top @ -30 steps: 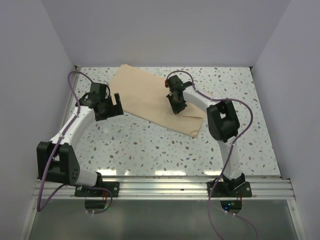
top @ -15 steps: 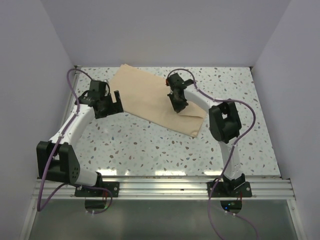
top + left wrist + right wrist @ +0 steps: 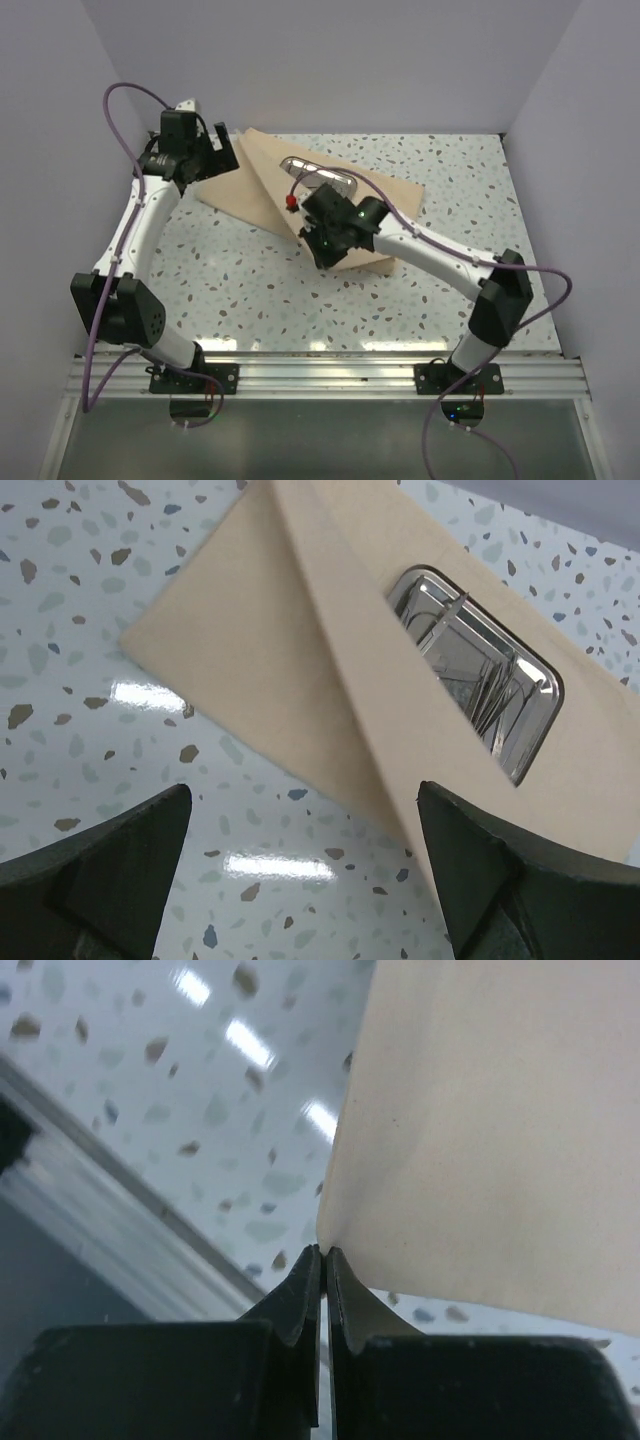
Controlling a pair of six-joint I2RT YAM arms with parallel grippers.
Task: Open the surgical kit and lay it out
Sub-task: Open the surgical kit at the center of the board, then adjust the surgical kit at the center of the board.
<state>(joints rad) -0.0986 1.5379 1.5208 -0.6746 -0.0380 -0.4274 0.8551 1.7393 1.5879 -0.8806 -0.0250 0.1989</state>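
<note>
The right arm has its jaws closed on the very tip of the cloth wrap, at the corner nearest the arm bases, and that corner is raised off the speckled surface. So little cloth sits between them that it could slip out under any pull. A pull towards 6 o'clock could also drag the whole wrap, because nothing pins it down.

At about 12 o'clock from that pinch the steel tray lies partly uncovered on the wrap, and the thin instruments are loose inside it. A jerk of the cloth could tip or slide the tray and scatter them.

Farthest off, at about 10 o'clock from the tray, the left arm holds its jaws wide apart and empty above the wrap's far-left flap. In its own view the tray sits towards 1 o'clock.
</note>
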